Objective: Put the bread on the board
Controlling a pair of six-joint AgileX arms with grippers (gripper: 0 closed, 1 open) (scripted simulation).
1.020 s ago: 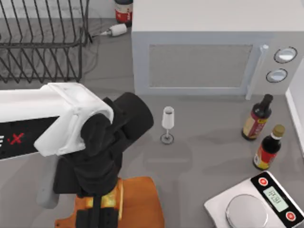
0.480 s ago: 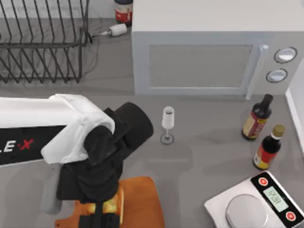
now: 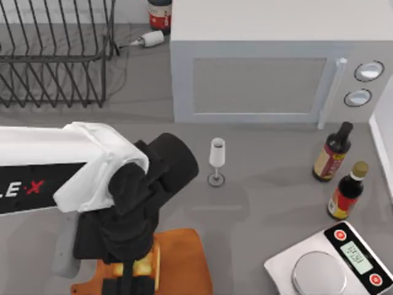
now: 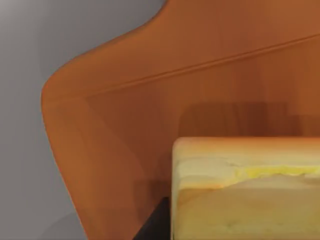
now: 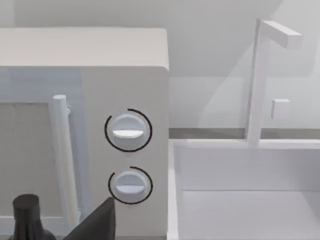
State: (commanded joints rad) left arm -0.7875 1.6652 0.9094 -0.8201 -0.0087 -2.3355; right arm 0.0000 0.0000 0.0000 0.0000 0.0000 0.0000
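Your left gripper [image 3: 131,278] hangs over the board [image 3: 184,261] at the bench's near edge, left of middle, pinching the bread [image 3: 146,265] just above the wood. Whether bread touches board, you cannot tell.

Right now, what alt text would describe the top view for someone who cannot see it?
The left arm reaches over the board, its gripper at the bread. Behind stand a microwave and a glass; to the right, two bottles and a scale.
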